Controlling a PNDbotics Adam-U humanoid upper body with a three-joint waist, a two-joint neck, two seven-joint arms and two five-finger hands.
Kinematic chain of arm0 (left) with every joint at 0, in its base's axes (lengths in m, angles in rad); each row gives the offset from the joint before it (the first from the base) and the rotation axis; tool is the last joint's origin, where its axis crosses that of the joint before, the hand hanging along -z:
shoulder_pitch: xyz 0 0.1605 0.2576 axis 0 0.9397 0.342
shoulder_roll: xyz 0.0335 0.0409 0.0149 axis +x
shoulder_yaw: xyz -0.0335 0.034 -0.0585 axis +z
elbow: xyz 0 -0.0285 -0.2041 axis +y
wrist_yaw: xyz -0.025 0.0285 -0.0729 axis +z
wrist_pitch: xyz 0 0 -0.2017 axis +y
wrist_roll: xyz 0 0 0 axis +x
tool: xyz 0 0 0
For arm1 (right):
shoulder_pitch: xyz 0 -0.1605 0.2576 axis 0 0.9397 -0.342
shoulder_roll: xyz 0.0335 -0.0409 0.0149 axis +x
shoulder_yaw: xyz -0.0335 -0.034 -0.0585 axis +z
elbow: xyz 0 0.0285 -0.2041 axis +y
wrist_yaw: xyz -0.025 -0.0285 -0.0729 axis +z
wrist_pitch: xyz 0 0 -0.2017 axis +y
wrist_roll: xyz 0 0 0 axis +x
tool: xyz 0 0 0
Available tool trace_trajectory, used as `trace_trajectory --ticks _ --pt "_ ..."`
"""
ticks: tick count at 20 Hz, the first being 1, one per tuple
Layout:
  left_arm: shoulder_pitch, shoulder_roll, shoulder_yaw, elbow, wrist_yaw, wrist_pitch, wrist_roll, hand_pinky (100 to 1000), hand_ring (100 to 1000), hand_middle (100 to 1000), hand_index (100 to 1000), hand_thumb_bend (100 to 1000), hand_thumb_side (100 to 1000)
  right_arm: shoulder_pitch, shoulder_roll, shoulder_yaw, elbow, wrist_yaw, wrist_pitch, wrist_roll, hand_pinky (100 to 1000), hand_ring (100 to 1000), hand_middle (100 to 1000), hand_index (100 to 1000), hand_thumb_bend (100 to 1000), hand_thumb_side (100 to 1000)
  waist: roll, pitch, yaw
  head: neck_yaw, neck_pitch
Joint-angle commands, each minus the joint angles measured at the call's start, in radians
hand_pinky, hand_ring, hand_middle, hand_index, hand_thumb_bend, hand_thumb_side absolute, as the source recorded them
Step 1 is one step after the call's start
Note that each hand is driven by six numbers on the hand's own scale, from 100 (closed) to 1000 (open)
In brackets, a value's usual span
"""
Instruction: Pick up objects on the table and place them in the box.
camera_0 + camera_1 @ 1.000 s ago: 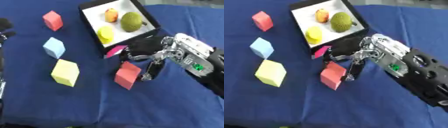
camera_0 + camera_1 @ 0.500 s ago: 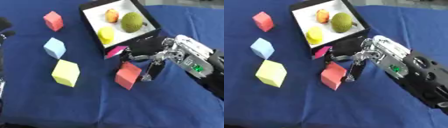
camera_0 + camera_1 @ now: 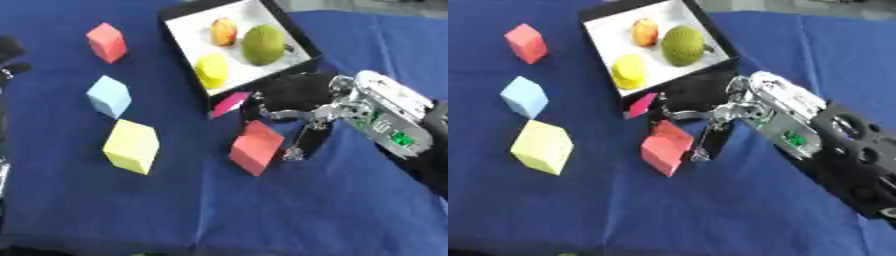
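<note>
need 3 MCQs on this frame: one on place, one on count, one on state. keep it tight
1. Where is the yellow cube?
A. inside the box
B. on the cloth, nearer the camera than the light blue cube
C. under the right hand

2. How many items lie in the box?
A. one
B. three
C. five

3. What is the right hand doing?
A. resting flat far from any cube
B. carrying the yellow cube
C. fingers closed on the red cube beside the box

Answers: 1 B, it sits on the blue cloth below the light blue cube. 2 B, a yellow piece, a peach-coloured fruit and a green fruit. 3 C, its fingers flank the red cube, closed on it.
</note>
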Motion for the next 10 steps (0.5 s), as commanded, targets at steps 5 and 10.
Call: trace_trajectory --ticks 5,10 --pt "-0.006 0.020 0.000 -0.019 -0.004 -0.001 -0.003 713 748 594 661 100 727 -0.045 -0.072 -0.031 -0.096 -0.037 0.021 -0.005 701 613 497 626 365 100 -0.004 -0.017 -0.006 -0.001 -0.005" --pt "-0.002 0.024 0.001 -0.018 -0.005 -0.001 -0.003 713 749 594 661 100 728 -0.070 -0.131 -0.059 -0.182 -0.118 0.075 0.055 700 613 498 627 365 100 -0.006 -0.018 -0.011 0.004 -0.002"
